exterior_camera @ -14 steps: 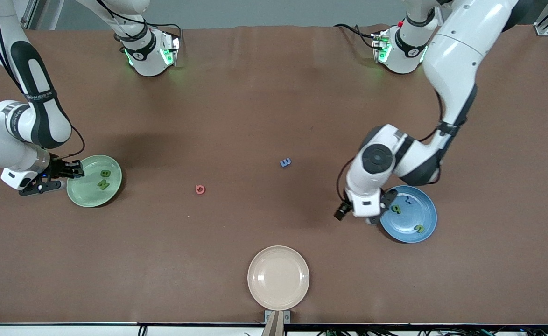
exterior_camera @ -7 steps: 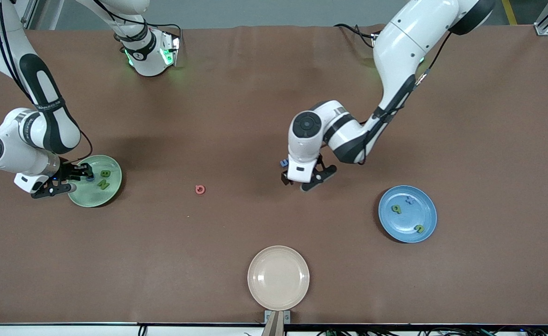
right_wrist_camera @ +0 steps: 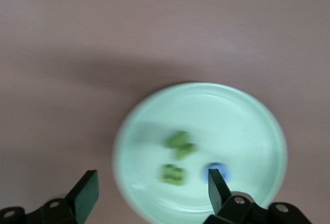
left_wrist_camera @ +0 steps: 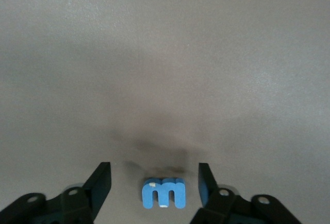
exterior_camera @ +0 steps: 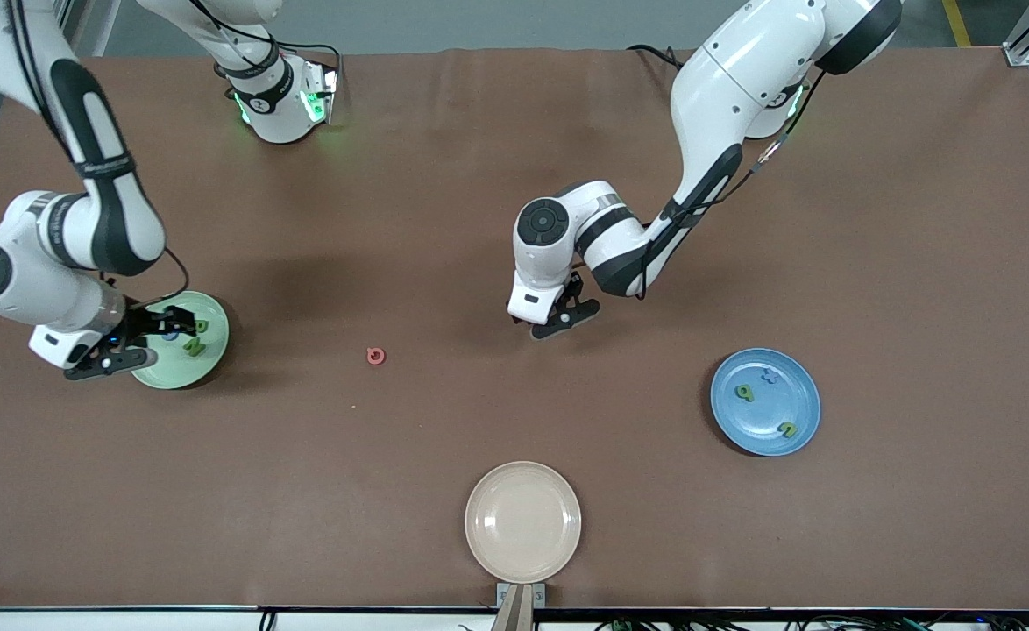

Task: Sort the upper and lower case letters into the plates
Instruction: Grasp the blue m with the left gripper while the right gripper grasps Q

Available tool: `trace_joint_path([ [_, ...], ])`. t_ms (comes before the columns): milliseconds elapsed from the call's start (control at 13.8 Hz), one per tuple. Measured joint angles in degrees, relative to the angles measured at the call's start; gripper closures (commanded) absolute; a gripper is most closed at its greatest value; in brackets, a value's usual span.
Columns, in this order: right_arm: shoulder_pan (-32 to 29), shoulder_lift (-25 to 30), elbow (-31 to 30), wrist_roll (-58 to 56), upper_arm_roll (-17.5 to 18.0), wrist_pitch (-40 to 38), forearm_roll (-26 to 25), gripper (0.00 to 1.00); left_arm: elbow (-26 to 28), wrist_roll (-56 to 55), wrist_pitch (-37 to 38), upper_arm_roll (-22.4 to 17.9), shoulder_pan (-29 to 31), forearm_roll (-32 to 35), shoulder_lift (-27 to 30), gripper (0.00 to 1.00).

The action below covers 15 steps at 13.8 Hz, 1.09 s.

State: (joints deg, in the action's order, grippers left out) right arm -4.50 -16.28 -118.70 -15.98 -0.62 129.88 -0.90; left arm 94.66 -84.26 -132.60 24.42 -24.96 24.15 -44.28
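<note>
At mid-bench we see the left gripper (left_wrist_camera: 153, 189) with jaws open astride the small blue foam letter (left_wrist_camera: 163, 193), which may skid if they close off-centre; the right gripper (right_wrist_camera: 152, 193), jaws open, hangs over the pale mint-green plastic plate (exterior_camera: 183, 366).

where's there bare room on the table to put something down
Bare cloth lies between the red letter and the cream plate, and between that plate and the blue plate. It is crowded at the green plate, under the open right hand, and where the open left hand straddles the blue letter.
</note>
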Motion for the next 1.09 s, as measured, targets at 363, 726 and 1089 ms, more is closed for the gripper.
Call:
trace_joint_path([
  [363, 15.9, 0.48, -1.08, 17.93, 0.39, 0.45, -0.01, 0.0, -0.05, 0.03, -2.45, 0.0, -0.47, 0.0, -1.78, 0.35],
  [726, 25.52, -2.6, -0.77, 18.43, 0.38, 6.78, -0.06, 0.0, -0.28, -0.05, -2.6, 0.08, -1.32, -0.53, -1.95, 0.43],
  [1089, 28.14, -11.33, 4.04, 9.19, -0.03, 11.88, -0.16, 0.13, -0.51, -0.27, -2.54, 0.14, -1.8, -0.85, -1.91, 0.87],
])
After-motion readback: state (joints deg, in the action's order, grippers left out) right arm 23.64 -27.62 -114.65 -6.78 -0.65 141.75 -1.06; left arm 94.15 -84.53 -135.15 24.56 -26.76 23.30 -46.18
